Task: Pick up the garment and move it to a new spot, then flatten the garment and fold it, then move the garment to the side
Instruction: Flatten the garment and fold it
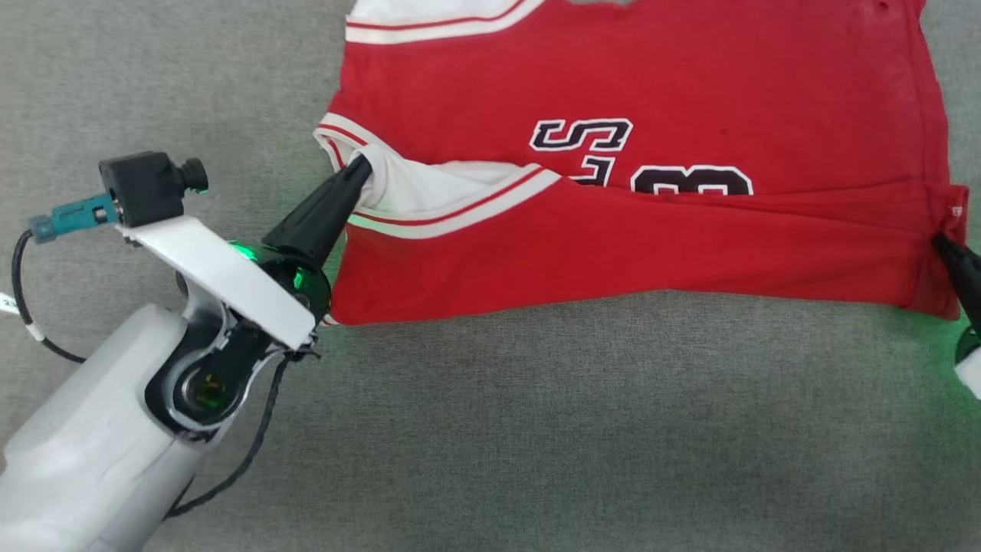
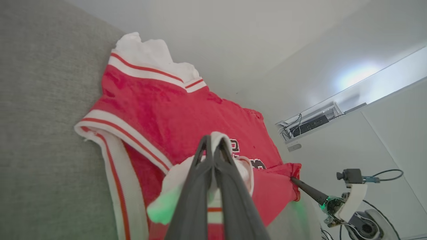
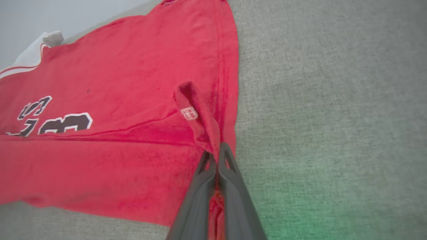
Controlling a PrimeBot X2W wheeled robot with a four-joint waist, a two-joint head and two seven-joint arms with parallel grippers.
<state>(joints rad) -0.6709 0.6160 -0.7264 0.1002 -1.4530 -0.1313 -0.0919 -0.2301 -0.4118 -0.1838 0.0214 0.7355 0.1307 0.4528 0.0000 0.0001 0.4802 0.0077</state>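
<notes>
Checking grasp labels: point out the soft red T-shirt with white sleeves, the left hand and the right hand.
soft red T-shirt with white sleeves point(image 1: 690, 77): head view, plain red cloth.
left hand point(image 1: 359, 165): head view, dark fingertips on white sleeve.
right hand point(image 3: 216, 152): right wrist view, fingertips on red edge.

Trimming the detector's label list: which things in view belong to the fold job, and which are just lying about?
In the job: garment; left fingers, shut on its white sleeve; right fingers, shut on its red edge.
Just about: grey cloth surface underneath; wall shelf with cables.
</notes>
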